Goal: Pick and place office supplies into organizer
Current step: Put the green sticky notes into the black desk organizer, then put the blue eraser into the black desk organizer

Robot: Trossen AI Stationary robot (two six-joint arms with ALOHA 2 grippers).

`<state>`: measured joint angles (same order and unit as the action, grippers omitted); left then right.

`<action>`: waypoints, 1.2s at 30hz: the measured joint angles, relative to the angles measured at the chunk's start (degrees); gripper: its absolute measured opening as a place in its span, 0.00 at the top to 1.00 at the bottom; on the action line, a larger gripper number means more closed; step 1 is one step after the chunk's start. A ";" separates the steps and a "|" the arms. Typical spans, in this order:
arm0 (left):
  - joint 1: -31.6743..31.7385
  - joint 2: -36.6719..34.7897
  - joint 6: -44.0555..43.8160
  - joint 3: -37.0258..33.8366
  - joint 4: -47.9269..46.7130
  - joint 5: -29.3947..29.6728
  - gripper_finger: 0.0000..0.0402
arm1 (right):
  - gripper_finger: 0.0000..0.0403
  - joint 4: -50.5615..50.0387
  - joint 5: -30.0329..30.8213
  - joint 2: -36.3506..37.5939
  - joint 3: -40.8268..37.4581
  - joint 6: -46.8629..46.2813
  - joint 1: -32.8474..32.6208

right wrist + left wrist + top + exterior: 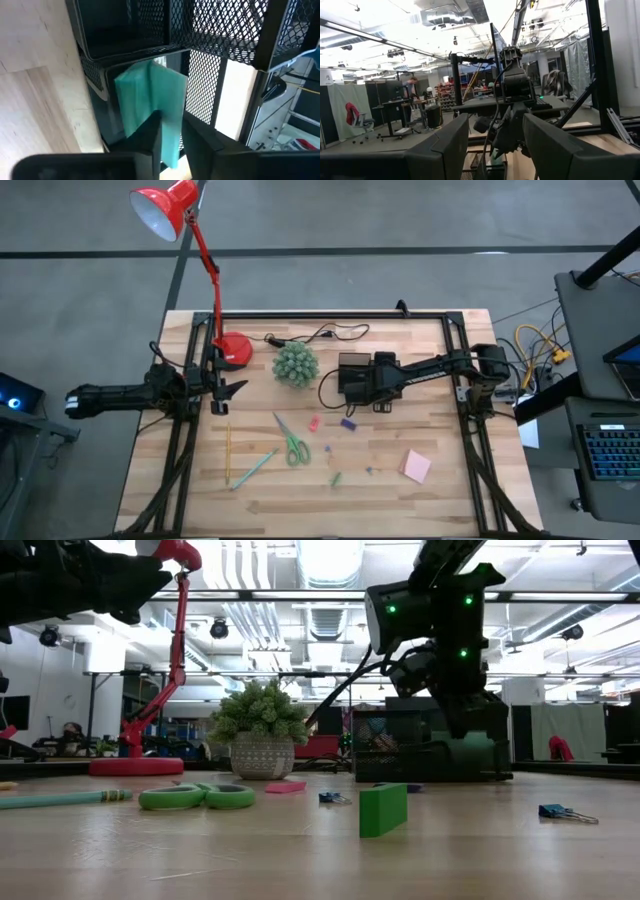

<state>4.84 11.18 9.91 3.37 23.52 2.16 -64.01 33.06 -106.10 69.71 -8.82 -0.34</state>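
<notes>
Right gripper [172,145] inspected first: my fingers stand slightly parted around the upper edge of a teal-green pad [150,107], which sits upright inside a mesh compartment of the black organizer [353,375]. Whether the fingers press the pad or have just let go of it, I cannot tell; the gap either side of it is very narrow. From above, this arm reaches across from the table's right edge, its wrist over the organizer beside the green plant [295,364].

My left gripper [228,388] waits near the red lamp's base [236,349], fingers partly open and holding nothing.

Supplies on the tabletop: green-handled scissors [294,444], yellow pencil [228,454], light green pen [254,468], pink sticky-note pad [416,466], a small pink piece [313,423] and a purple one [348,423].
</notes>
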 joint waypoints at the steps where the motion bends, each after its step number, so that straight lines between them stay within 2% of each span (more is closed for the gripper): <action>1: 0.01 0.00 0.00 -0.01 0.01 -0.01 0.56 | 0.80 0.00 0.00 0.00 0.00 -0.01 0.00; 5: 0.00 -0.04 0.00 -0.01 0.01 -0.01 0.56 | 0.73 0.00 0.38 0.00 0.00 -0.13 0.00; 10: 0.00 -0.09 0.00 -0.01 0.01 -0.01 0.56 | 0.66 -0.31 4.46 0.00 0.05 -0.58 0.00; 17: 0.01 -0.01 0.00 -0.01 0.01 0.01 0.56 | 0.63 -2.78 4.17 0.00 2.73 -4.49 -0.30; 21: 0.02 -0.13 0.00 -0.01 0.05 0.01 0.56 | 0.64 -6.95 1.59 0.00 7.00 -11.42 -0.67; 28: 0.00 0.00 -0.02 -0.01 0.02 -0.01 0.56 | 0.68 -9.03 -9.65 0.01 14.69 -24.64 -2.22; 36: 0.00 -0.04 -0.02 -0.01 0.01 -0.01 0.56 | 0.70 6.34 -11.19 0.11 14.79 -21.76 -11.39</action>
<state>4.84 11.14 9.89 3.36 23.53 2.15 -57.67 21.87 -106.00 84.50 -30.58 -11.73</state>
